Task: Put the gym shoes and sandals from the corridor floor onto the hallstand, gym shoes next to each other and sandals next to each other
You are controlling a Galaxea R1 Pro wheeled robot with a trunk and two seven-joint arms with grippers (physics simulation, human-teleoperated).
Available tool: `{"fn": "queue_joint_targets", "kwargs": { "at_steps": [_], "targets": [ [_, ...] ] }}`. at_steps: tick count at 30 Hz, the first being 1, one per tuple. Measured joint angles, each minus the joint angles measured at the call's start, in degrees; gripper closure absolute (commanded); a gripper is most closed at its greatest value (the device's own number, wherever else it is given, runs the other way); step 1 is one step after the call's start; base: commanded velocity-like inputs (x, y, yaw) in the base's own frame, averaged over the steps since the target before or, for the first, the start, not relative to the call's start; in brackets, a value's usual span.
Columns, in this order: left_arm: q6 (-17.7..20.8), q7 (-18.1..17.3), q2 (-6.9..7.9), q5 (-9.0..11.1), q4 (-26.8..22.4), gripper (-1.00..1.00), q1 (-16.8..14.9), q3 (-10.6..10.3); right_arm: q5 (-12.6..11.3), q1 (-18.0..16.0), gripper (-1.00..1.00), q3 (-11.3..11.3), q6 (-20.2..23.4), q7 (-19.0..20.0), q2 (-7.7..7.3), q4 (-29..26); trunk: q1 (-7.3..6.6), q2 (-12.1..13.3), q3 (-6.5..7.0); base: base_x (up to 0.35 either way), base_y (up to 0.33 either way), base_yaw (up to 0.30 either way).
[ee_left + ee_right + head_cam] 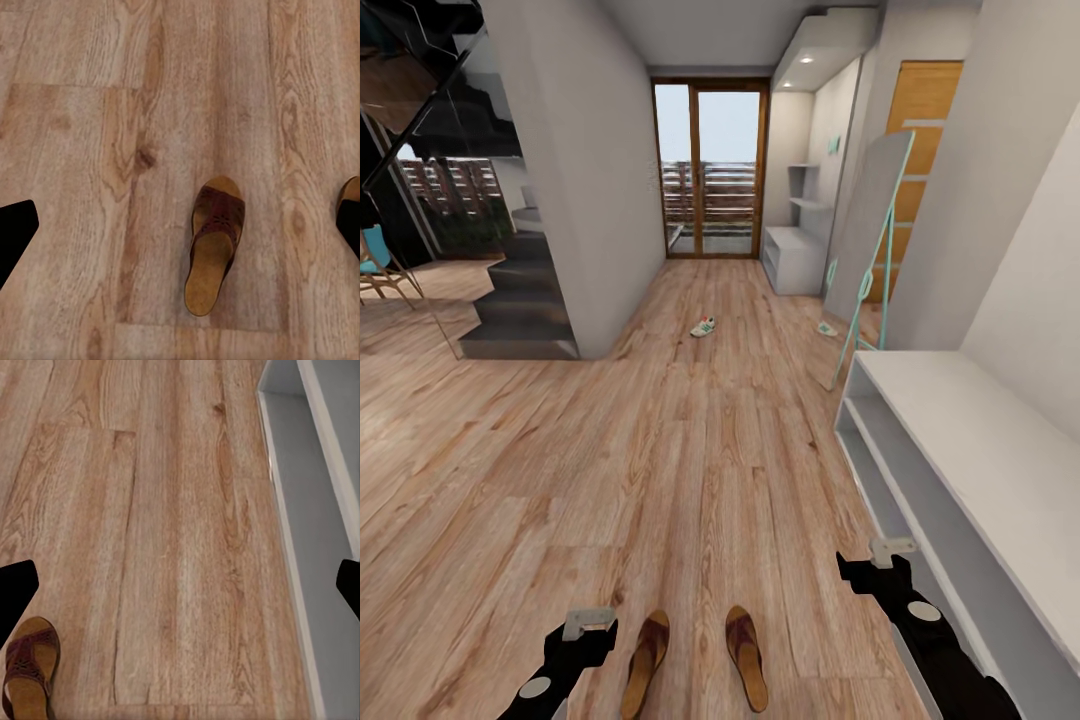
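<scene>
Both sandals (695, 657) lie on the corridor floor (660, 450) between the arms. The left gripper (588, 624) and right gripper (890, 553) hover, fingers spread, empty. One gym shoe (703, 326) lies farther off. Next, I'd judge, the left descends onto the nearer sandal.

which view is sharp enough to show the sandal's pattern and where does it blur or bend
Left wrist view: the dark brown perforated leather sandal is crisp, with its cut-outs readable. Head view: wide-angle bending at the edges, and the distant white sneaker with green stripes is small and soft.
</scene>
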Motion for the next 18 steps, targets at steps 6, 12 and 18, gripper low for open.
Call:
{"fn": "queue_joint_targets", "kwargs": {
  "at_steps": [6, 12, 18],
  "targets": [
    [0.0, 0.0, 0.0, -0.01, 0.09, -1.0, 0.0, -0.06, 0.0, 0.0, -1.0, -0.07, 0.0, -0.02, 0.0, 0.0, 1.32, -2.41, -1.08, 0.0, 0.0, 0.0],
    [0.0, 0.0, 0.0, -0.03, 0.26, -1.0, 0.0, -0.07, 0.0, 0.0, -1.0, -0.15, 0.0, -0.11, 0.0, 0.0, 2.64, -4.81, -2.15, 0.0, 0.0, 0.0],
    [0.0, 0.0, 0.04, -0.04, 0.32, -1.0, 0.0, -0.09, 0.0, 0.0, -1.0, -0.13, 0.0, -0.16, 0.0, 0.0, 3.95, -7.22, -3.23, 0.0, 0.0, 0.0]
  ]
}}
